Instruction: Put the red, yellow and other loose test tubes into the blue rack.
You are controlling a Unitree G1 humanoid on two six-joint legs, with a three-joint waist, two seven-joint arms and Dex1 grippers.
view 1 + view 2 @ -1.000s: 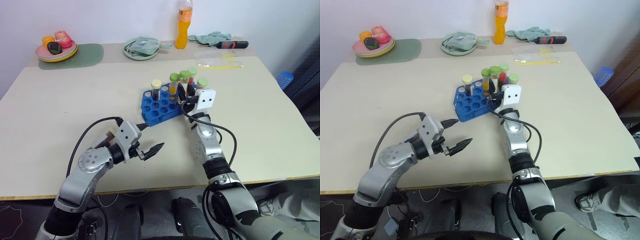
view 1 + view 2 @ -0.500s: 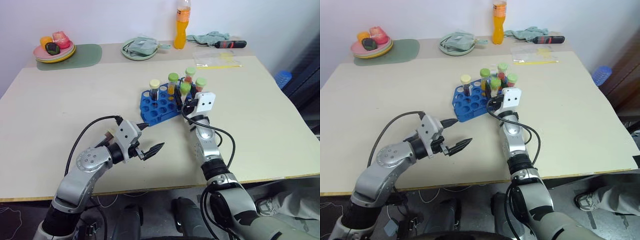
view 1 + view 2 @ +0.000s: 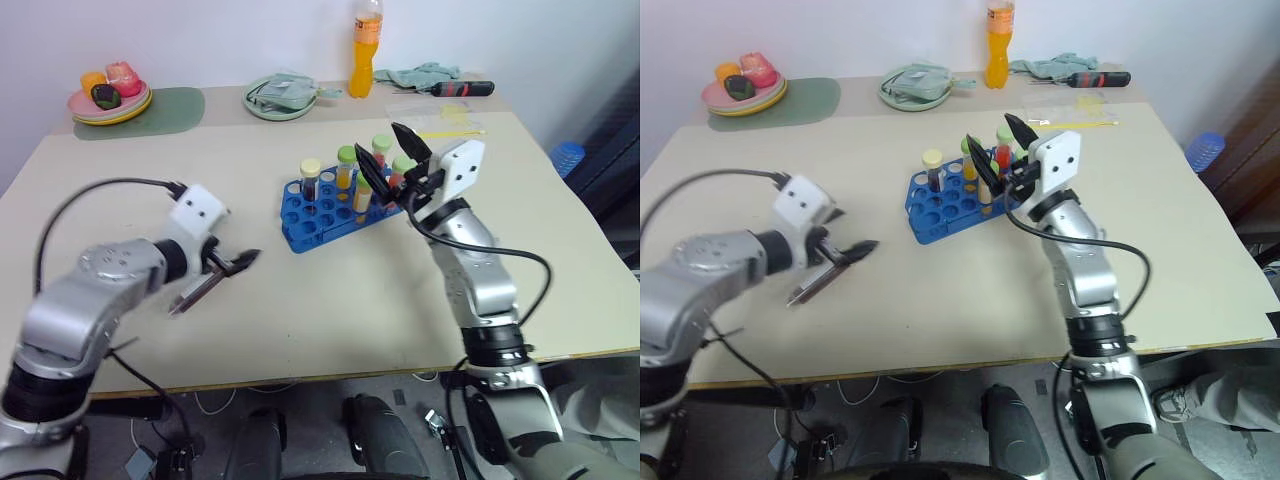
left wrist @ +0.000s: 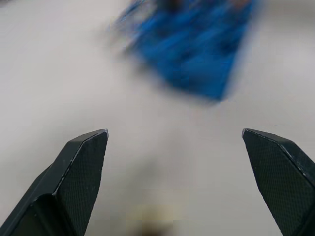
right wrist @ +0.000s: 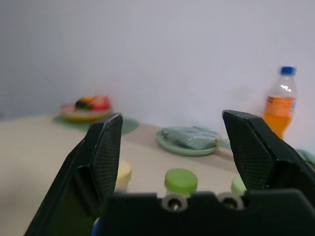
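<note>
Two grippers, jaws apart, empty: left gripper (image 3: pixel 215 278) | right gripper (image 3: pixel 392 158) | blue rack (image 3: pixel 322 212) blurred in left wrist view

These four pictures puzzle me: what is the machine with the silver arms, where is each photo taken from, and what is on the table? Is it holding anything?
It is a humanoid robot with two arms. Two pictures come from cameras in its head, looking down over the arms. The other two come from cameras on its wrists, looking out between the black fingers.

On the beige table stands a blue rack with several capped test tubes upright in it. At the far edge are a plate of fruit, a green plate with a cloth, an orange drink bottle, a screwdriver and a clear plastic bag.

The left end effector hangs open over a test tube lying on the table. The right end effector is open too, raised just above the tubes. Neither holds anything.
</note>
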